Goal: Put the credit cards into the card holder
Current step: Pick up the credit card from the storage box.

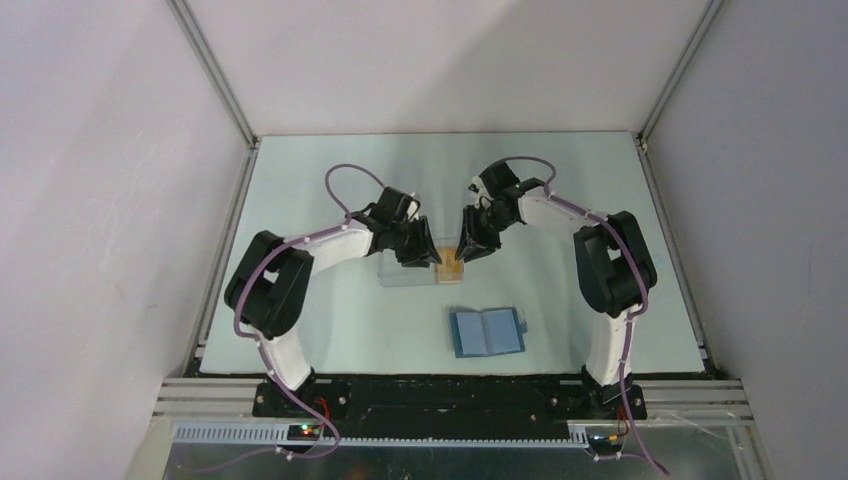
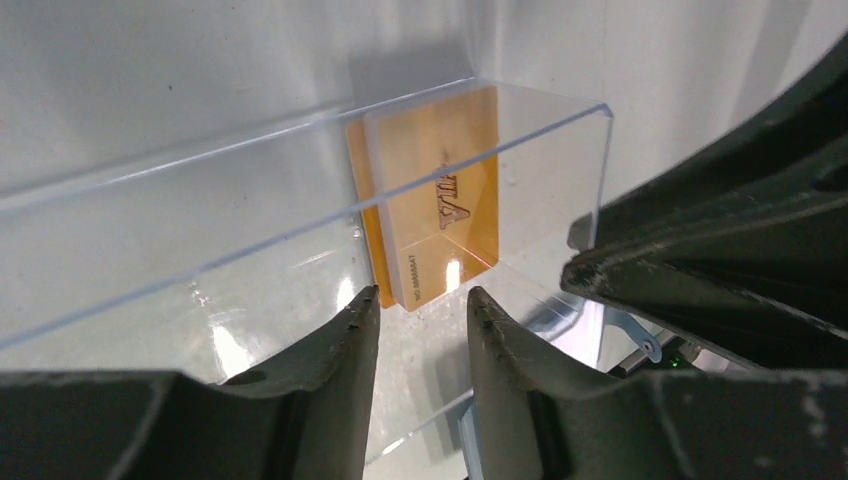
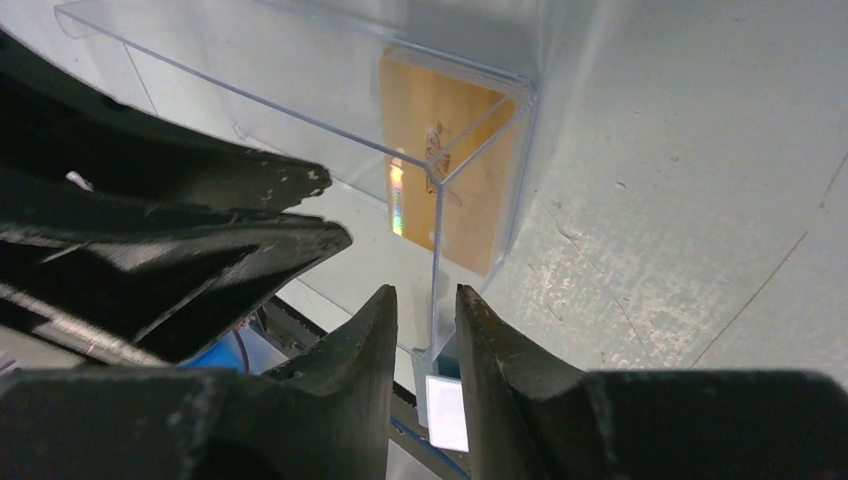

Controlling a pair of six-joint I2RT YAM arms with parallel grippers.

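In clear tray [image 1: 400,272], credit cards [image 2: 430,190], between left gripper [image 2: 422,305] and right gripper [image 3: 427,305]

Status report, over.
Left gripper, right gripper: jaws parted, nothing held, at the clear box. Credit cards inside, in its corner. Card holder open, apart. Box wall shields cards.

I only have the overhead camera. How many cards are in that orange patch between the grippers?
Observer: At least two credit cards; the left wrist view shows a paler one overlapping an orange one, in the corner of a clear plastic box.
Operator: Left gripper holding any?
Observer: No, the left gripper is open, its tips short of them.
Operator: And the right?
Observer: The right gripper straddles a box wall; whether it pinches is unclear.
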